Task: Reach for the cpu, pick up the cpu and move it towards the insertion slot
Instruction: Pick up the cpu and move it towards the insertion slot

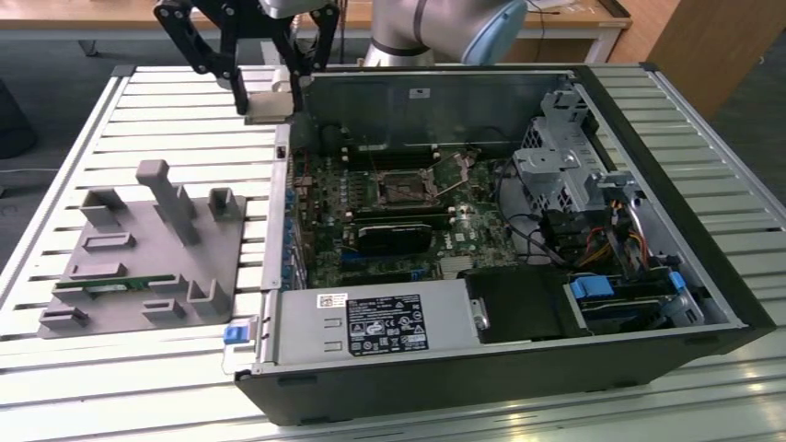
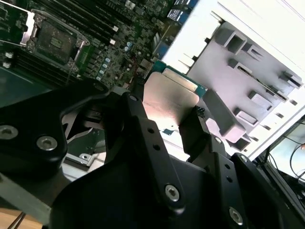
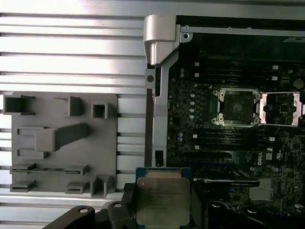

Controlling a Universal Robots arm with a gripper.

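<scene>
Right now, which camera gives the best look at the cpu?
The first wrist view: the cpu faces the camera, its whole silver top held in the claw. The second wrist view shows it tilted, partly behind the fingers. In the exterior view I cannot make it out.

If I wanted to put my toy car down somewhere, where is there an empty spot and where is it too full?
Bare slats of the table lie open between the grey holder tray and the gripper, which grips the cpu. More bare slats run right of the computer case in the exterior view. Inside the case it is crowded: around the insertion slot, boards, cables and drives fill everything.
</scene>
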